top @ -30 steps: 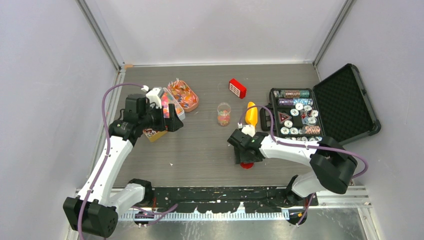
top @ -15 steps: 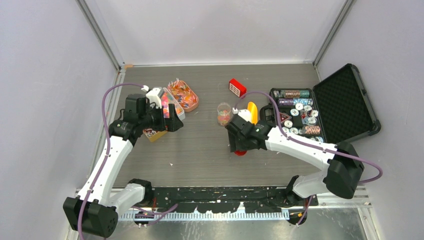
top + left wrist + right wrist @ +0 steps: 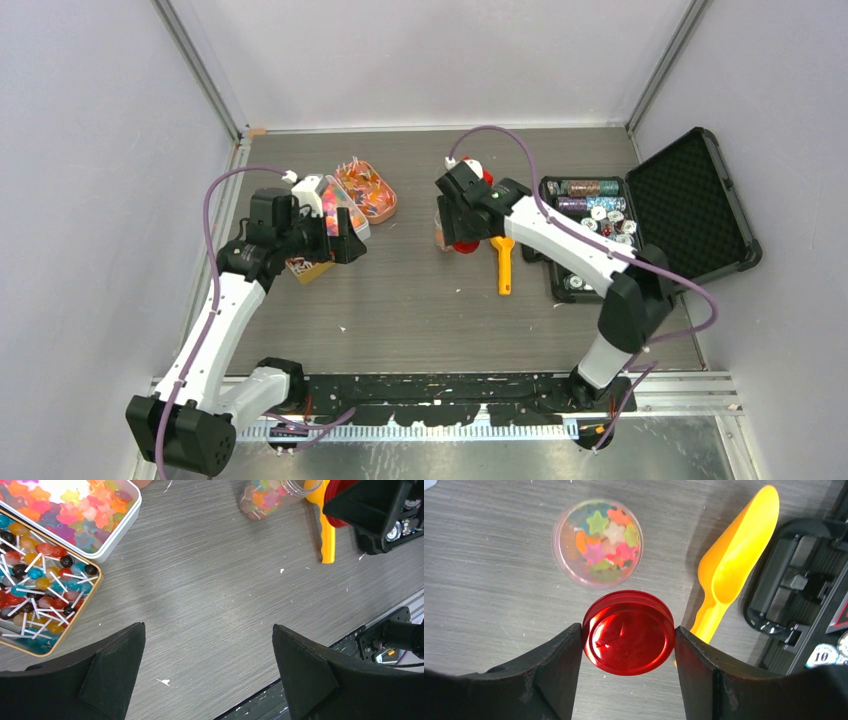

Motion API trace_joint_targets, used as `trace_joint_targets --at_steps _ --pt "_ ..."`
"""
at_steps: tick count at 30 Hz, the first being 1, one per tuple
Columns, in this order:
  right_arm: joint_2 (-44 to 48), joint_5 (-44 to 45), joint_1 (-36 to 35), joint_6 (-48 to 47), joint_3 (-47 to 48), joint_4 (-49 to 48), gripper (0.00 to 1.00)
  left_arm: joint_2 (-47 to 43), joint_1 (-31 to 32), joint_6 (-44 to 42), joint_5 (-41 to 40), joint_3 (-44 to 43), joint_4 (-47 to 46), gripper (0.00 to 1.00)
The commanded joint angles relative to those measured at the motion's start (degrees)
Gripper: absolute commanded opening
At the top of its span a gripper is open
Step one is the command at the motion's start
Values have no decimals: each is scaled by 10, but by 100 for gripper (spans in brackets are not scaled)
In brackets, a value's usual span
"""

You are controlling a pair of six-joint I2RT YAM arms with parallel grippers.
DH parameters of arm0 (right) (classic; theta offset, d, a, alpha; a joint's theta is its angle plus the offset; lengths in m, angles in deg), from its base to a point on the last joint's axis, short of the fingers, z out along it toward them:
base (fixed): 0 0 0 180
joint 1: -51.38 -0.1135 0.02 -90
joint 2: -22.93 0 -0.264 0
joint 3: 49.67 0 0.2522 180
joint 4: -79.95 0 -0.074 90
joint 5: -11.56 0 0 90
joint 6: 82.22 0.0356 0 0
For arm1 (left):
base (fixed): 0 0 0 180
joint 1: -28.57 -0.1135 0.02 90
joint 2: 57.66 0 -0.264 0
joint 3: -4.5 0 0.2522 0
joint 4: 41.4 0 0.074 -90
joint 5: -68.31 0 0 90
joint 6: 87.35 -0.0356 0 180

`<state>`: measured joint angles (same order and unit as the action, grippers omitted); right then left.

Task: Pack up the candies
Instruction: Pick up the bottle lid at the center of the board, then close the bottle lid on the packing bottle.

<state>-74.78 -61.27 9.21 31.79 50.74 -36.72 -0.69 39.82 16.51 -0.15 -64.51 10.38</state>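
From above, the right gripper is seen to have been swung, within the last second, from the near middle of the table up to the jar, and the red lid has been brought with it. The yellow scoop, partly covered by the arm before, is still partly covered, with its handle now showing, just right of the jar. The left gripper has not moved and is held well left of the jar. In the left wrist view its fingers are spread wide with nothing between them, and loose candies are seen in trays far left of the jar. In the right wrist view the lid is pinched between the fingers just short of the jar, whose open mouth shows star candies inside. Filling is judged finished and capping begun.
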Motion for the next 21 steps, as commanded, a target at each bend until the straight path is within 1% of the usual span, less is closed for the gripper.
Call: trace_joint_targets --at_steps 1,9,21 --pt "-29 -17 18 -49 74 22 57 -12 0 -9 2 1 -9 100" --pt "-73 -39 33 -61 126 28 57 -11 1 -10 0 0 -9 100" --pt "-135 -55 37 -71 203 39 60 -7 0 -10 1 0 -8 100"
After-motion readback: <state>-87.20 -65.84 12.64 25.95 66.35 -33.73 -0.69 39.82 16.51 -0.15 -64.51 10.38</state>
